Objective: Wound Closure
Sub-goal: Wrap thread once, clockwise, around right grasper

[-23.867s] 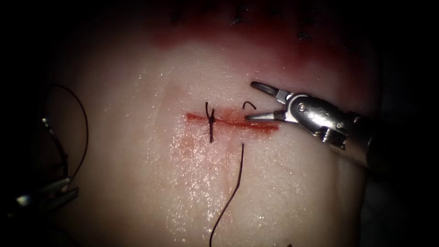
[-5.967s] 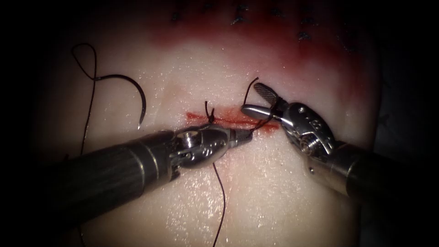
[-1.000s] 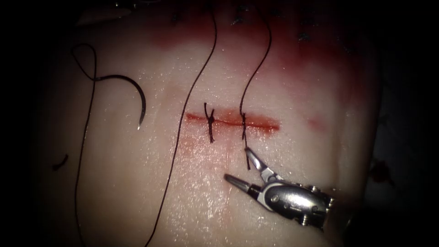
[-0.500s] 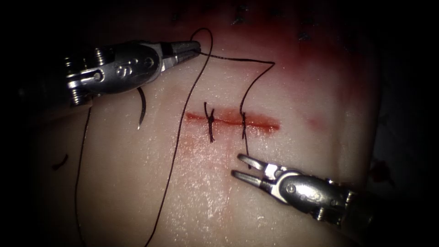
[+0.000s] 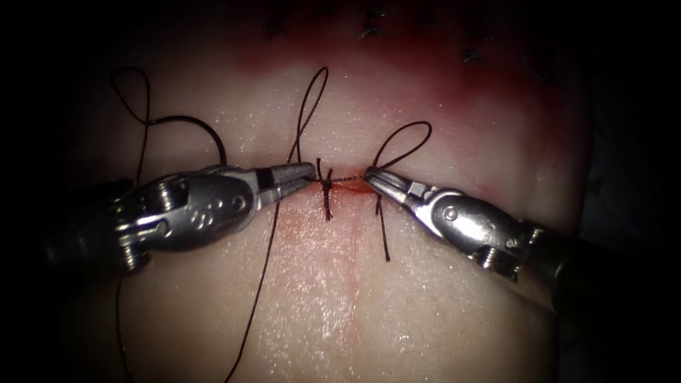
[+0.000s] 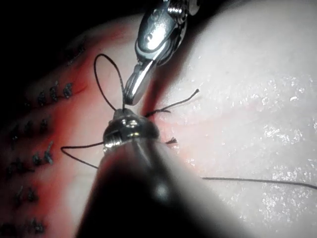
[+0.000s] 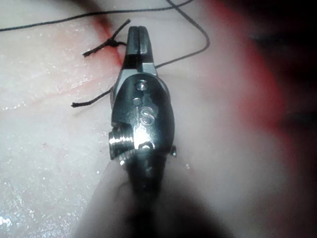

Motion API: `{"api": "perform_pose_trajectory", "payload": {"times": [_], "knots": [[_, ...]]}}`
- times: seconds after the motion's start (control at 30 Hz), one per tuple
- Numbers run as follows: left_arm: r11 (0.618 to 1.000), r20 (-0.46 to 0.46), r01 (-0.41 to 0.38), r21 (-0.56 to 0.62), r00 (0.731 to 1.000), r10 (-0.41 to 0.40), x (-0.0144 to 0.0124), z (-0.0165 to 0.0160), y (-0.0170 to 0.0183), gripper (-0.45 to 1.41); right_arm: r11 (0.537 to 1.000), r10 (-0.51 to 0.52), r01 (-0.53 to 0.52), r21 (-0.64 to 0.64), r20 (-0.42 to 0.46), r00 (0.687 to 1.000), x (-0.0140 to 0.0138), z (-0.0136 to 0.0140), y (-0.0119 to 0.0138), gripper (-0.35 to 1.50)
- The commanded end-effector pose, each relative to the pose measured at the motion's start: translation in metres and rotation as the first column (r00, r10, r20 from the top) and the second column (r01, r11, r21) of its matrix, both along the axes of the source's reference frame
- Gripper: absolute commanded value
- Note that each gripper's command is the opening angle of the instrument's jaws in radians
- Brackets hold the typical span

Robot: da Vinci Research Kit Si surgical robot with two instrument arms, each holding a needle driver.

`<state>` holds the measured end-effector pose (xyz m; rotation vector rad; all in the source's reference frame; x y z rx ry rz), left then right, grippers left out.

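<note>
Two grippers meet over the cut (image 5: pixel 397 190), tips facing each other. Left gripper (image 5: pixel 305 172) comes in from the left side, jaws clenched on the thread (image 5: pixel 264 269) just left of the first knot (image 5: pixel 327 186). Right gripper (image 5: pixel 370 173) comes in from the right, jaws clenched on the thread at the second stitch (image 5: pixel 379 206), with a short taut run of thread between the two tips crossing the first knot.

Thread loops: one small loop (image 5: pixel 406 142) stands above the right gripper's tip, one taller loop (image 5: pixel 312 106) rises above the left gripper's tip. A long strand drops from the left gripper down the tissue (image 5: pixel 440 326) toward the near edge. The second stitch's tail (image 5: pixel 384 237) hangs below the cut, free end on the tissue.

Needle (image 5: pixel 195 124) lies flat on the tissue, well left of the cut, not in the tissue and held by neither gripper; its lower part is hidden behind the left gripper's body. Its thread curls up in a loop at far left.

Left wrist view: right gripper (image 6: pixel 130 97) tip sits just beside the left gripper's end, thread loop (image 6: pixel 106 79) next to it. Right wrist view: right gripper (image 7: pixel 138 35) jaws together at the knot (image 7: pixel 115 43), cut ends splayed out beside it.

Red fluid (image 5: pixel 312 223) stains the tissue along and above the cut.
</note>
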<state>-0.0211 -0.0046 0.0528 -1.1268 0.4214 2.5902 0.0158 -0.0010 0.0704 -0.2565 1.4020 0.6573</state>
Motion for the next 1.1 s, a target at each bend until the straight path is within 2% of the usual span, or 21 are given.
{"api": "perform_pose_trajectory", "payload": {"times": [0.03,0.23,0.43,0.5,0.53,0.67,0.73,0.8,0.93,1.0,1.07,1.1], "knots": [[1.0,0.003,-0.004,0.001,1.0,0.004,-0.0006,0.0007,0.0002,-0.35,1.0,0.001,-0.001,0.01,-0.028,1.0,0.0007,0.0004,0.0006,-0.35],[0.999,0.039,-0.011,0.035,0.999,0.01,-0.0015,0.0028,-0.0014,-0.35,0.998,0.004,0.009,0.07,-0.189,0.982,0.0011,-0.0005,0.0027,-0.35],[0.996,0.093,-0.028,0.081,0.995,0.021,-0.0029,0.0055,-0.0023,-0.35,0.992,-0.045,0.082,0.096,-0.337,0.94,0.0015,-0.0013,0.0035,-0.35],[0.993,0.133,-0.049,0.103,0.99,0.035,-0.0035,0.0068,-0.002,-0.35,0.984,-0.084,0.139,0.109,-0.405,0.911,0.0015,-0.0015,0.0037,-0.35],[0.991,0.15,-0.05,0.12,0.988,0.032,-0.0039,0.0075,-0.0018,-0.35,0.976,-0.114,0.187,0.116,-0.458,0.882,0.0015,-0.0015,0.0039,-0.35],[0.99,0.169,-0.065,0.126,0.985,0.044,-0.0045,0.0083,-0.0009,-0.35,0.936,-0.224,0.334,0.112,-0.541,0.811,0.0016,-0.0013,0.0043,-0.35],[0.988,0.184,-0.073,0.134,0.982,0.047,-0.0048,0.0084,-0.0001,-0.35,0.885,-0.327,0.453,0.106,-0.55,0.768,0.0016,-0.001,0.0045,-0.35],[0.987,0.191,-0.081,0.139,0.98,0.053,-0.005,0.0084,0.0003,-0.35,0.85,-0.386,0.517,0.1,-0.551,0.74,0.0016,-0.0009,0.0045,-0.35],[0.984,0.195,-0.087,0.156,0.979,0.056,-0.0055,0.0084,0.0011,-0.35,0.744,-0.523,0.661,0.091,-0.536,0.662,0.0018,-0.0007,0.0043,-0.35],[0.983,0.196,-0.092,0.157,0.979,0.061,-0.0058,0.0083,0.0016,-0.35,0.692,-0.602,0.719,0.066,-0.497,0.625,0.002,-0.0007,0.0042,-0.35],[0.983,0.195,-0.102,0.155,0.978,0.071,-0.006,0.0083,0.0021,-0.35,0.629,-0.69,0.777,0.03,-0.44,0.575,0.0021,-0.0008,0.0041,-0.35],[0.983,0.196,-0.105,0.153,0.978,0.074,-0.006,0.0083,0.0026,-0.35,0.569,-0.761,0.822,-0.005,-0.384,0.524,0.0021,-0.0008,0.0042,-0.35]]}}
